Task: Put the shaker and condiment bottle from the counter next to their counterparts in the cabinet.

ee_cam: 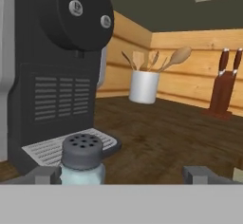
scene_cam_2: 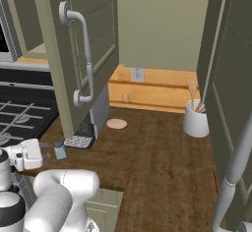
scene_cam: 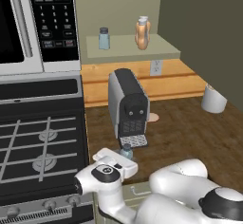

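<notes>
Currently, in the left base view, the white arm's two-finger gripper (scene_cam: 124,157) sits low at the front edge of the dark brown wood-grain counter (scene_cam: 190,133), right by the small pale-blue glass shaker with a dark grey cap (scene_cam: 126,151), which stands just before the drip tray of the grey-and-black coffee machine (scene_cam: 128,107). Up in the pale olive-beige wall cabinet (scene_cam: 133,52), the look-alike blue shaker (scene_cam: 104,38) and the close pair of orange-tan white-capped bottles (scene_cam: 142,33) stand apart on the shelf.

From the right base view, the shaker (scene_cam_2: 60,150) stands on the counter (scene_cam_2: 157,157) just beside the gripper's white body, near the tray, while a white utensil crock (scene_cam_2: 196,120) sits well apart by the honey-coloured back panel. The counter's own condiment bottle cannot be made out.

Through the hand view, the shaker (ee_cam: 83,163) rises close in, touching or almost touching the left of the two dark finger tips (ee_cam: 45,174) rather than centred; the jaws stand wide apart and hold nothing.

The step in hand looks like the approach to grasp the shaker. Next, the hand would probably need to shift sideways to centre the shaker between the jaws, then close on the glass body and lift clear of the coffee machine before heading to the shelf.
</notes>
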